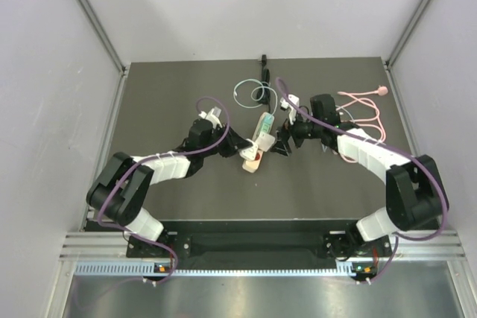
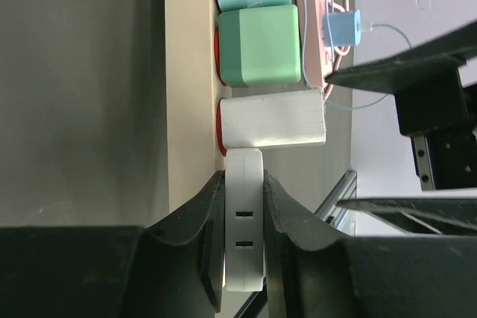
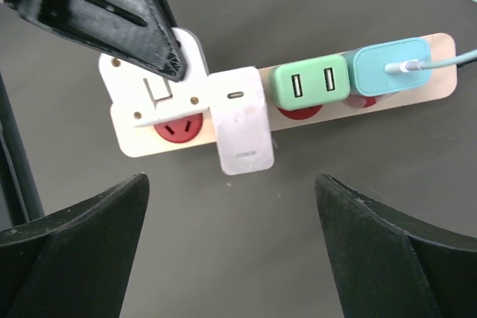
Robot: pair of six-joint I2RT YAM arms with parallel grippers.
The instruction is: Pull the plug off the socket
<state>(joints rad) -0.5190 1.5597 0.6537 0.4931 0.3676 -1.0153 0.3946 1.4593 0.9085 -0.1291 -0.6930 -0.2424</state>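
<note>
Dark counter [image 1: 298, 191]: beige plastic power strip [image 3: 138, 143] risked lifting as left claw [image 2: 244, 176] gripped its white square plug [image 2: 244, 243], right claw [image 3: 231, 184] open, not pinning.

- White charger [image 3: 240, 121]: one small, faint grey brand word, "HONOR", printed near its lower end, seen in the right wrist view.
- In the top view, this charger is too small to read.
</note>
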